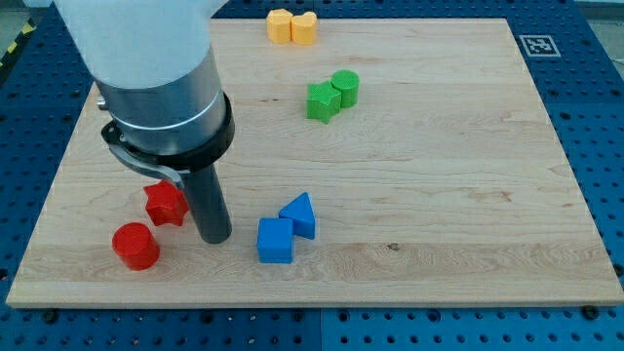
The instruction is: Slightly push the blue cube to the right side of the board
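Blue cube (275, 240) sits near the board's (468, 195) bottom, touching a blue triangle (300, 214). The tip (214, 237) stands just left of it, not touching. Next, it likely slides right to nudge the cube.

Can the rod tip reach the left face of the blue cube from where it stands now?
Probably yes. My tip stands just to the view's left of the blue cube, with bare board between them. The red star block lies on the tip's other side, and the blue triangular block sits beyond the cube.
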You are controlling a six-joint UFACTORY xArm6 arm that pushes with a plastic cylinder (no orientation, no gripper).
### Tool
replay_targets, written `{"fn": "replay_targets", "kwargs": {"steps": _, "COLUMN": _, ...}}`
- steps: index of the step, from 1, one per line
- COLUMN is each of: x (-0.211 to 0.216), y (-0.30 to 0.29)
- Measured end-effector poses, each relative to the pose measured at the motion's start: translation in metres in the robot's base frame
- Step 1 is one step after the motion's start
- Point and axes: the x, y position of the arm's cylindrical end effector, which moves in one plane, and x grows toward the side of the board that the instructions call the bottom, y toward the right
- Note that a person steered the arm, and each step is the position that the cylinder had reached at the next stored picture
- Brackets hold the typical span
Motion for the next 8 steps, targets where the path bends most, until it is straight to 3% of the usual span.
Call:
{"fn": "replay_targets", "kwargs": {"steps": 4, "x": 0.014, "y": 0.067}}
{"fn": "replay_targets", "kwargs": {"steps": 5, "x": 0.015, "y": 0.057}}
{"fn": "replay_targets", "kwargs": {"steps": 6, "x": 0.015, "y": 0.004}}
{"fn": "replay_targets", "kwargs": {"steps": 8, "x": 0.029, "y": -0.016}}
